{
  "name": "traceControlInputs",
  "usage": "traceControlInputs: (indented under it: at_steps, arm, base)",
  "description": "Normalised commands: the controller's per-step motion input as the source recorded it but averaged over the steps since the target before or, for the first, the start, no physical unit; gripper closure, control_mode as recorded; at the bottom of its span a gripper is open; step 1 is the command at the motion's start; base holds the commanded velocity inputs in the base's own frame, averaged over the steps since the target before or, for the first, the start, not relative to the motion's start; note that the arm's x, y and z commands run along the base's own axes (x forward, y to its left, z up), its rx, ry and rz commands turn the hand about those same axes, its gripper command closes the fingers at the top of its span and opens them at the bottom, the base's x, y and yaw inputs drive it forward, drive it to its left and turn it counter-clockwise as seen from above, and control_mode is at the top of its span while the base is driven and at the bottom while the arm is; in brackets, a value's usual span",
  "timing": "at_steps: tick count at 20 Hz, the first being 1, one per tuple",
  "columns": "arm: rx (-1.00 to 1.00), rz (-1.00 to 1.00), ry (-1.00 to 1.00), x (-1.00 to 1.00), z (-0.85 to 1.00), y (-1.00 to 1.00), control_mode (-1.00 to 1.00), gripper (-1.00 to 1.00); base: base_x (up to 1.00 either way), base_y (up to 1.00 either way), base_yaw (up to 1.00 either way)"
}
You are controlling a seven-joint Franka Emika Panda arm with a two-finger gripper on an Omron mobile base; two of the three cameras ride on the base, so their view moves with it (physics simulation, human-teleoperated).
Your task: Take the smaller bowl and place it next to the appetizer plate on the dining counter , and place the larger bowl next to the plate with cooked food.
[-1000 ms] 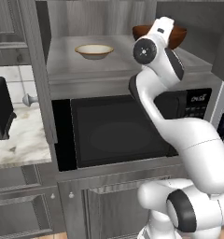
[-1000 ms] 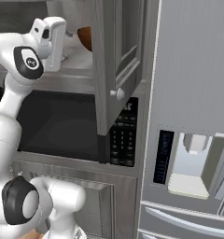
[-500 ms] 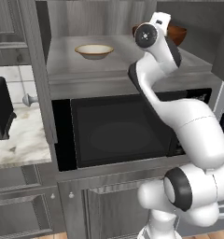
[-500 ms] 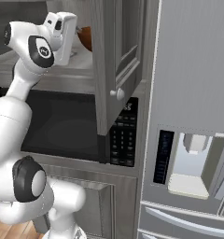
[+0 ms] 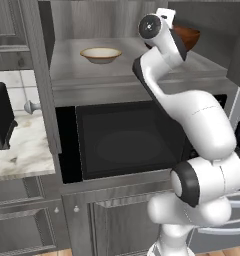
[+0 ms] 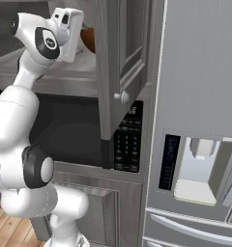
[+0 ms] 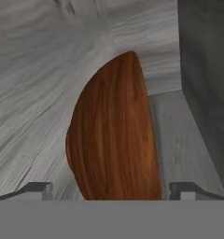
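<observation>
The brown bowl [image 7: 115,135] sits on the grey shelf [image 5: 142,67] above the microwave [image 5: 127,140], half hidden behind the wrist in the left base view and behind the cupboard door in the right. Gripper [image 7: 111,189] spread wide, tips flanking the bowl, grasping nothing. Cream bowl [image 5: 101,54] stands well apart

Black microwave [image 5: 129,142] built in beneath an open grey cupboard shelf [image 5: 92,70]. Steel fridge [image 6: 200,120] with water dispenser [image 6: 200,169] alongside. Black toaster [image 5: 1,117] on marble counter [image 5: 19,155].

The arm [image 5: 157,45] hides most of the larger bowl [image 5: 188,36]; the cupboard door [image 6: 119,62] covers its right side; the toaster [image 5: 1,122] is cut off.
</observation>
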Motion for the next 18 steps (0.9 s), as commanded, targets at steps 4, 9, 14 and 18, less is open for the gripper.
traceControlInputs:
  at_steps: [4,9,14,18]
  arm:
    - [0.0,0.0,0.03,0.32,-0.1,-0.1,-1.0,-1.0]
    - [0.0,0.0,0.05,0.31,-0.13,-0.18,-1.0,-1.0]
    - [0.0,0.0,0.03,0.03,-0.21,-0.14,-1.0,-1.0]
    - [0.0,0.01,0.04,-0.19,-0.31,-0.03,-1.0,-1.0]
  base:
    - [0.0,0.0,0.0]
    - [0.0,0.0,0.0]
    - [0.0,0.0,0.0]
    - [0.0,0.0,0.0]
